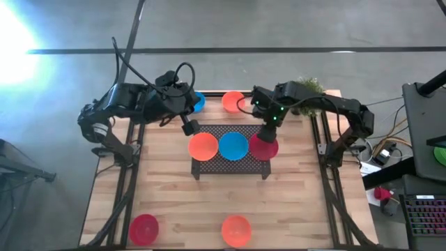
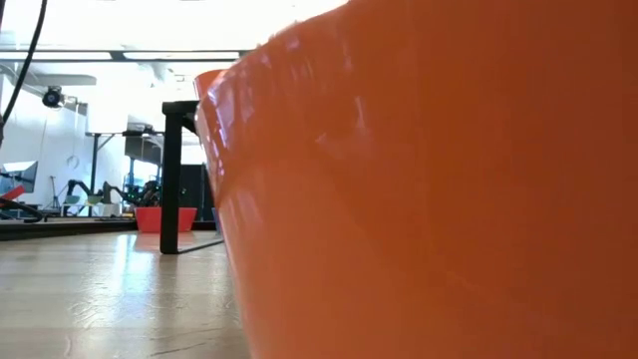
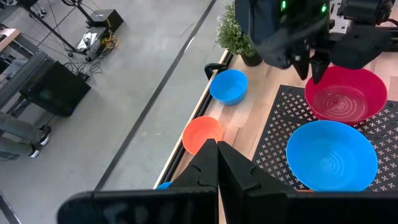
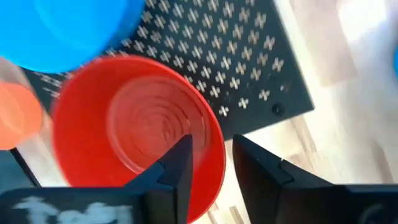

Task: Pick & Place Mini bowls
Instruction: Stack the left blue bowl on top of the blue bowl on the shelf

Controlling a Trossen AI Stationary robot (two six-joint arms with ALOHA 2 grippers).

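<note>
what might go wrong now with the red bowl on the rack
The right gripper is open and its fingers are clear above the rim of the red bowl, so coming back down might knock or tip it. That bowl sits at the edge of the mesh rack, partly overhanging, and could slide off. It also sits close against the blue bowl, so a nudge may shift both.

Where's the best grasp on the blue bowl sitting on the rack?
Probably the rim of the blue bowl, taken from straight above: it sits upright and open on the mesh rack, so one finger can go inside the thin wall and one outside. Pick the near or far arc; the orange bowl and red bowl crowd its two sides.
</note>
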